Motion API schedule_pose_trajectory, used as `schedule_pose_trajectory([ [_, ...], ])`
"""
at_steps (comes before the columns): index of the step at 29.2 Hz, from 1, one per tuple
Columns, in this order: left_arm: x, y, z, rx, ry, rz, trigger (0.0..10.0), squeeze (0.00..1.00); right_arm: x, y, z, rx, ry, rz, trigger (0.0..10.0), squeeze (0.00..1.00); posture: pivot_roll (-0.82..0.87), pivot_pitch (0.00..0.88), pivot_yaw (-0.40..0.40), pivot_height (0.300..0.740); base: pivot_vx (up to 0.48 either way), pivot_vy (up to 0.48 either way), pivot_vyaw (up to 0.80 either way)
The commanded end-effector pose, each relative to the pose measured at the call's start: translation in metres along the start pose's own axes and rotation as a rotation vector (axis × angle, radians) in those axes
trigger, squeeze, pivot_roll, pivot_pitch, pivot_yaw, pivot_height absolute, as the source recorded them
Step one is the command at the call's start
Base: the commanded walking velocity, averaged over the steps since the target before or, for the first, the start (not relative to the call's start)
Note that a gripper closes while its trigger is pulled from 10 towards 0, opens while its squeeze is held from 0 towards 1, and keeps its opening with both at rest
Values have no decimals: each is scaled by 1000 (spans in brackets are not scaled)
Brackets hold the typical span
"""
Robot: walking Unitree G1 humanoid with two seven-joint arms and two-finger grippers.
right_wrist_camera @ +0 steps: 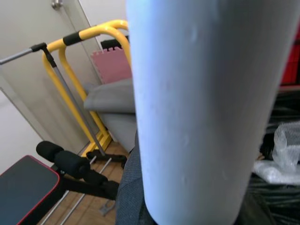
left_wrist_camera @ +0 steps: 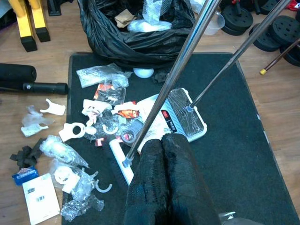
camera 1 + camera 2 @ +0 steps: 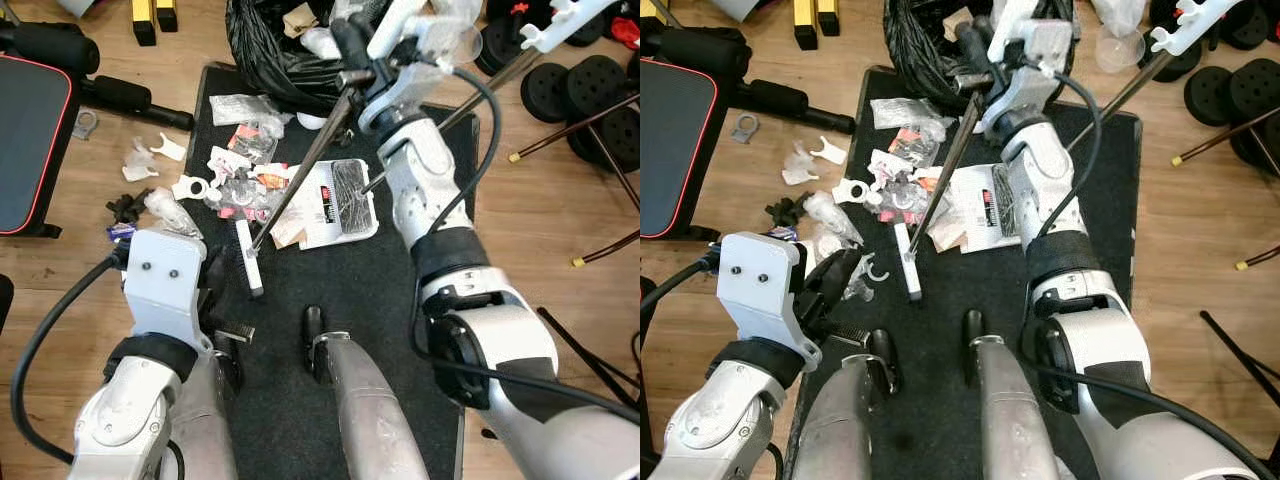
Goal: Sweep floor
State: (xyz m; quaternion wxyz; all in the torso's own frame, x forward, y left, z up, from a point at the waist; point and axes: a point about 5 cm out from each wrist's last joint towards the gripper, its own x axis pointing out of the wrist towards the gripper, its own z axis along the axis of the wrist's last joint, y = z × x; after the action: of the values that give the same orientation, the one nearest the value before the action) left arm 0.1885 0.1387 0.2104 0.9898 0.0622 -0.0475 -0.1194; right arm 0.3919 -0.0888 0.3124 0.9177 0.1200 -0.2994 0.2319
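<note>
Broom handle clamped in my right gripper, head on mat beside litter. Left gripper closed, empty. Risk: stroke scatters wrappers past dustpan, off the mat.

The right hand is visible in the head view, its dark fingers closed around the broom handle. A pale cylinder blocks most of the right wrist view, blurred and unidentifiable. The black bin bag is cut off at the top edge. Printing on the red wrappers is too small to read.
</note>
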Motion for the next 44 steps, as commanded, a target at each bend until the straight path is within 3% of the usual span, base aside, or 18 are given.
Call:
schedule_pose_trajectory([
  [1,-5,-1,-1,-13,11,49,10000,0,-1,-1,7,-6,-55,3,10000,0,-41,573,-177,740,0,0,0],
  [11,-4,0,-1,-13,10,49,10000,0,-1,-14,11,-116,-14,-42,10000,0,-48,577,-177,740,0,0,0],
  [30,0,1,-2,-12,8,51,10000,0,1,-39,30,-222,-3,-174,10000,0,-64,575,-179,740,0,0,0],
  [40,0,1,-2,-13,8,52,10000,0,-4,-57,30,-245,56,-302,10000,0,-66,575,-179,740,0,0,0],
  [44,0,1,-2,-13,8,52,10000,0,-2,-53,32,-185,28,-277,10000,0,-67,576,-180,740,0,0,0],
])
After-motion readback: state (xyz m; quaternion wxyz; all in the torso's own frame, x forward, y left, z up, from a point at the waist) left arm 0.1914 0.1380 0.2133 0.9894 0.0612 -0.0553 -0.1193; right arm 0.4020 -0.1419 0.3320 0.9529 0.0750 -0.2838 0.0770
